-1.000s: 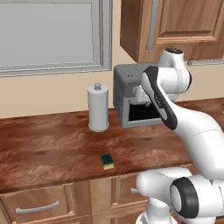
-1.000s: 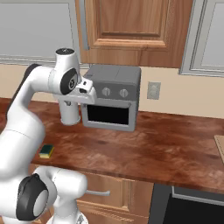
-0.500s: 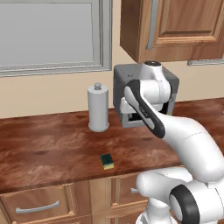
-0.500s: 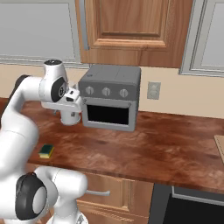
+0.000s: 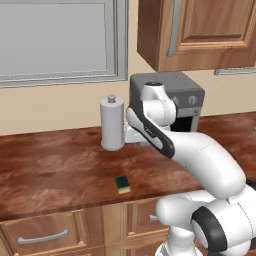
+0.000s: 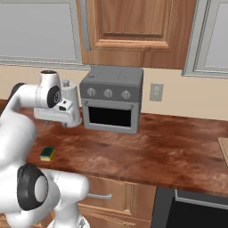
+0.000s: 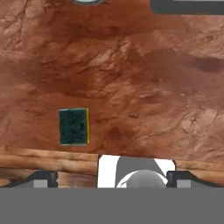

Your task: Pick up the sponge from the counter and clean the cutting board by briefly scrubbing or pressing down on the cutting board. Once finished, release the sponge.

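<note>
The sponge (image 5: pixel 122 184) lies flat near the front edge of the reddish-brown counter (image 5: pixel 50 170), green side up and untouched. It is also visible as the sponge (image 6: pixel 46 154) and in the hand view as the sponge (image 7: pixel 73 126), left of centre. My gripper (image 5: pixel 136 143) hangs above the counter beside the white roll, behind and a little right of the sponge. In the hand view the gripper (image 7: pixel 111 177) is open, with its fingertips (image 7: pixel 41 177) far apart and nothing between them. A pale corner of the cutting board (image 6: pixel 224 149) shows at the far right edge.
A white paper-towel roll (image 5: pixel 111 122) stands upright at the back of the counter, close to my hand. A grey toaster oven (image 6: pixel 112 100) sits against the wall to its right. Wall cabinets hang above. Drawers (image 5: pixel 45 237) run below the counter's front edge.
The arm has swung left from in front of the oven and come down, so the hand now hangs beside the white roll. The sponge has not moved.
</note>
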